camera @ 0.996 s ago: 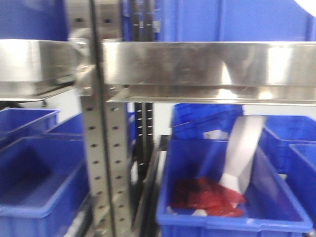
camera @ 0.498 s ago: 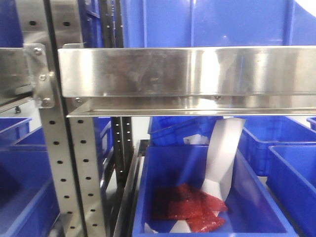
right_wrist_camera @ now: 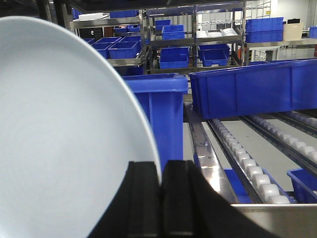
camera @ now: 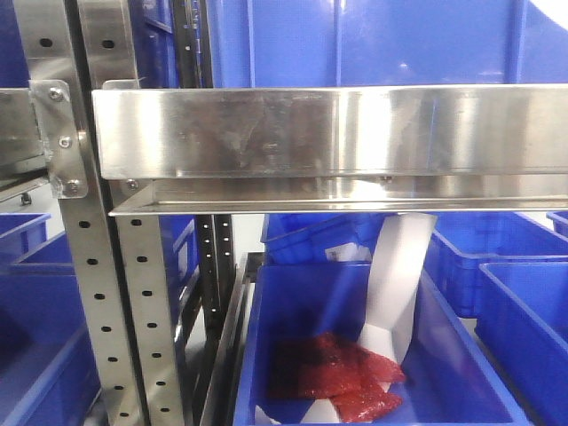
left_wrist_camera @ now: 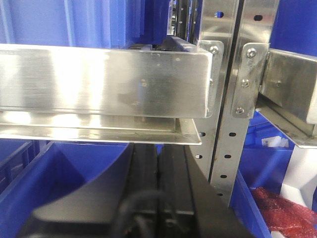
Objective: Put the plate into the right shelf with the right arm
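Warehouse racks, blue bins (right_wrist_camera: 171, 55) behind. Right hand (right_wrist_camera: 159, 198) pinches plate (right_wrist_camera: 64, 144) rim, plate upright above right shelf (right_wrist_camera: 233, 144) rollers. Left hand (left_wrist_camera: 158, 198) fingers pressed together, idle. Advice: tilt plate flat, lower onto clear roller lane, avoid bin.

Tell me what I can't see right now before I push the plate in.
- Plate: right wrist view, cut by the left and bottom edges; right claw covers its lower rim.
- Front view: only a piece of plate in top right corner, neither claw in frame.
- Left claw: left wrist view, blurred; fingertips indistinct.
- Red item in bin: front view, unidentifiable.
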